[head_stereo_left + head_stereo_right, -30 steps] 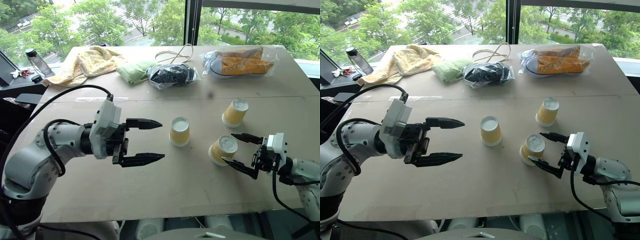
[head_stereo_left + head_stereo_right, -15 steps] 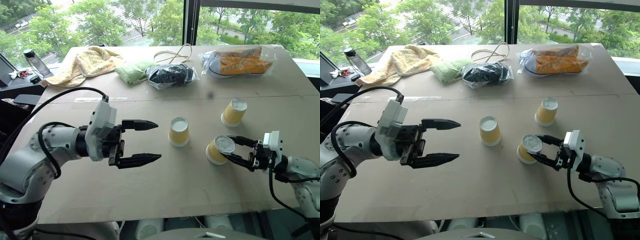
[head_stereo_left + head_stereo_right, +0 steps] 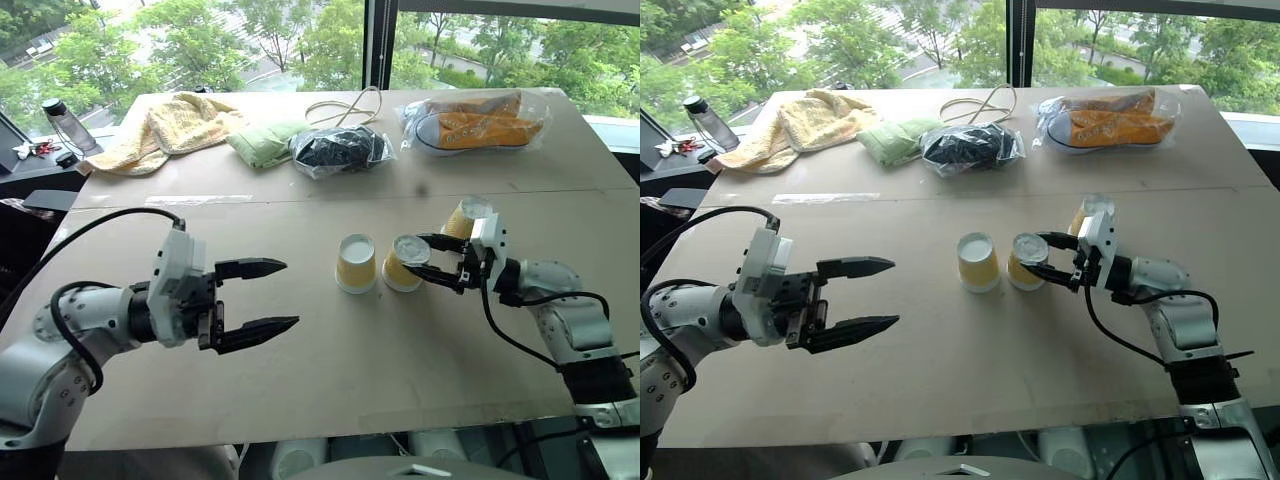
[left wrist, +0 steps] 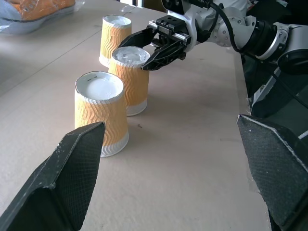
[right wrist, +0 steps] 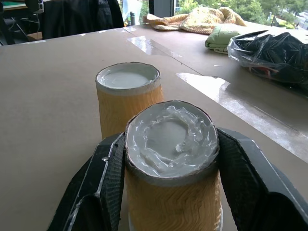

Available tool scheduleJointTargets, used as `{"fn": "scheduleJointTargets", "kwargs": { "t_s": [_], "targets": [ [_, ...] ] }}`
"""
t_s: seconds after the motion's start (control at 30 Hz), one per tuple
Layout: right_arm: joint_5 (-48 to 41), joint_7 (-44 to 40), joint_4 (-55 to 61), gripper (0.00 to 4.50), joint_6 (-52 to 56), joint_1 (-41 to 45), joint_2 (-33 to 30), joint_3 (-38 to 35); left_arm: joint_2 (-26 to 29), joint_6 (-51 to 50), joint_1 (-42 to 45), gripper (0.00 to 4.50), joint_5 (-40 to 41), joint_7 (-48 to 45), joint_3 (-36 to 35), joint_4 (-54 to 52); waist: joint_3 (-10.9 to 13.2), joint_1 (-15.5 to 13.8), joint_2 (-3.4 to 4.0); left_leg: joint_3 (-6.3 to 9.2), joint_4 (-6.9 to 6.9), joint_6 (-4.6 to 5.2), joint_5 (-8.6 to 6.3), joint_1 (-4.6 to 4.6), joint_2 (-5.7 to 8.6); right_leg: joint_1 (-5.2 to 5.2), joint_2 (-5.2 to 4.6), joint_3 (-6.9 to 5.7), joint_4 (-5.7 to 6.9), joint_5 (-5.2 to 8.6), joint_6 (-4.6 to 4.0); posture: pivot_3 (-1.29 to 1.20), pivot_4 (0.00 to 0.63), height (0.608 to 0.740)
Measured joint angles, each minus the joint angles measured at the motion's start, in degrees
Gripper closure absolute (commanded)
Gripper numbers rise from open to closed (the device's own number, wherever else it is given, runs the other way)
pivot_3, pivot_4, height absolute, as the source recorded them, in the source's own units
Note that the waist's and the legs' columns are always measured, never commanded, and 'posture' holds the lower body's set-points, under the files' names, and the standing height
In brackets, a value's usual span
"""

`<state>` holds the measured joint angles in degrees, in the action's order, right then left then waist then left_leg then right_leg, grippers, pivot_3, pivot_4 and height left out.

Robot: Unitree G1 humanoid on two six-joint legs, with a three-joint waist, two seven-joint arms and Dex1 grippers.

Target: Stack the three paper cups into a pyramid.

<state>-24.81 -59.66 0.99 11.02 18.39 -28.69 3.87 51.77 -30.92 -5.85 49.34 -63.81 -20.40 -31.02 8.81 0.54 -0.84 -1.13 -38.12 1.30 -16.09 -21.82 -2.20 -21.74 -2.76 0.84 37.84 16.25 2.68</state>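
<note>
My right gripper point(image 3: 438, 262) squeezes one cup point(image 3: 404, 263) beside another point(image 3: 357, 263); left gripper point(image 3: 268, 297) wide open, empty. No top cup point(image 3: 468, 219) yet.

Left gripper point(image 3: 262, 295) held level with fingers spread wide, right gripper point(image 3: 430, 260) clamped on a cup point(image 3: 404, 263)

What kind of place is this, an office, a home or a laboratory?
Probably a test room or office on an upper floor. A large brown board table stands against tall glass windows looking down on trees and a road, and it holds mixed practice items: yellow patterned paper cups and orange shoes in a clear plastic bag.
</note>
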Motion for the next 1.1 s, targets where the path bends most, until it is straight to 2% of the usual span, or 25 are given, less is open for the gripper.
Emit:
{"fn": "scheduleJointTargets", "kwargs": {
  "t_s": [0.37,0.53,0.57,0.73,0.87,0.97,1.1],
  "targets": [
    [-1.46,0.57,1.51,2.41,7.39,1.33,0.75,0.40,-0.25,1.72,-0.71,0.00,-1.35,0.28,-0.35,0.26,0.00,0.22,0.00,0.00,0.02,0.00,0.00,0.03,-0.01,0.00,-0.01,0.01,0.02,0.00,0.00,0.00,0.150,0.740],
    [-1.42,0.88,1.80,0.11,9.04,1.25,1.41,0.97,-0.28,2.20,0.03,0.00,-1.99,0.19,-0.33,0.81,0.00,0.20,0.01,0.01,0.03,0.00,0.00,0.01,-0.01,-0.03,-0.01,0.00,0.02,0.00,0.00,0.00,0.150,0.740],
    [-1.42,0.95,1.80,0.03,9.20,1.25,1.76,1.24,-0.28,2.35,0.22,0.00,-2.00,0.16,-0.32,0.83,0.01,0.20,0.01,0.00,0.03,0.00,0.00,0.01,-0.01,-0.03,-0.01,0.01,0.01,0.00,0.00,0.00,0.150,0.740],
    [-1.48,1.15,1.92,0.03,9.45,1.12,1.56,1.34,-0.28,2.57,0.67,0.00,-2.07,-0.13,-0.23,0.94,0.01,0.20,0.01,0.00,0.03,0.00,0.00,-0.03,0.00,-0.05,-0.02,0.00,0.00,0.00,0.00,0.00,0.150,0.740],
    [-2.52,0.59,3.72,0.03,9.93,-0.23,-1.25,-0.49,-0.30,2.54,1.14,0.00,-1.97,-0.15,-0.23,1.36,0.01,0.02,0.01,0.02,0.03,0.00,0.00,-0.05,0.00,-0.05,-0.04,-0.03,-0.01,0.00,0.00,0.00,0.150,0.740],
    [-4.82,-0.05,8.00,0.03,10.55,-3.23,-5.38,-4.77,-0.28,1.75,2.02,0.00,-1.22,-0.15,-0.31,1.51,0.02,0.00,0.01,0.03,0.04,0.00,0.00,-0.07,0.00,-0.04,-0.05,-0.02,-0.04,0.00,0.00,0.00,0.150,0.740],
    [-5.91,1.73,9.44,0.03,10.52,-4.61,-7.22,-10.56,-0.29,0.35,4.89,0.00,0.47,0.61,-0.04,1.51,0.02,0.11,0.00,0.00,0.04,0.01,0.00,-0.01,0.01,-0.03,-0.04,0.01,0.01,0.00,0.00,0.00,0.150,0.740]
  ]
}}
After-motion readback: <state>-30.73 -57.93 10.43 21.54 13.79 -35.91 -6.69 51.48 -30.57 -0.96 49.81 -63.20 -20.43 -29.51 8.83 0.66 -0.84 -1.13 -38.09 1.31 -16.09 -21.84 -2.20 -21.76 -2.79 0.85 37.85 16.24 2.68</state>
